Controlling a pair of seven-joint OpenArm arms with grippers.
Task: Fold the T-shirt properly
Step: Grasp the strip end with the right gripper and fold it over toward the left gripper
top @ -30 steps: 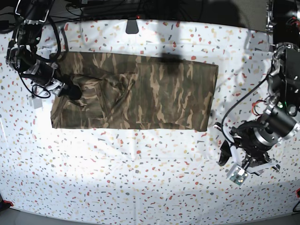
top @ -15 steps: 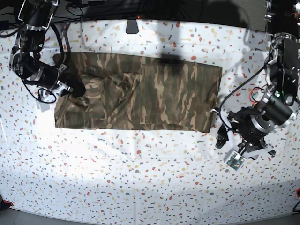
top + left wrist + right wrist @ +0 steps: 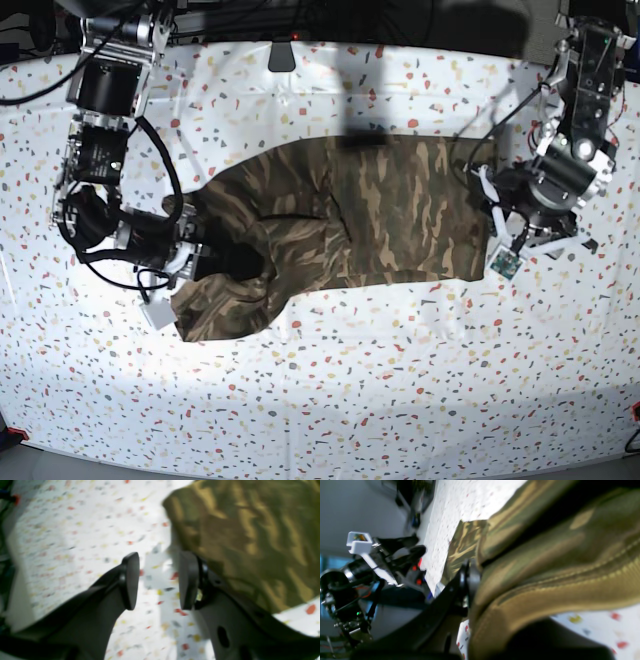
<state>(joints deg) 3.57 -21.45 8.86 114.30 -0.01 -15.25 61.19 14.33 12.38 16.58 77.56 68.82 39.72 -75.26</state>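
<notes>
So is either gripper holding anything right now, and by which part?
The right gripper is shut on the T-shirt, pinching cloth at its bunched end. The left gripper is open and empty beside the shirt's other edge.

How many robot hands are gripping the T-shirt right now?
1. The right hand is shut on the T-shirt at its bunched end; the left hand is open beside the opposite edge.

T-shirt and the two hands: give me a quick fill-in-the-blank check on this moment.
1. The right hand is shut on the ____.
2. The left hand has its fingers apart, with ____ between them.
3. In the left wrist view, the shirt's edge lies beside the left hand, on the ____ tablecloth.

Missing words: T-shirt; nothing; speckled
</notes>
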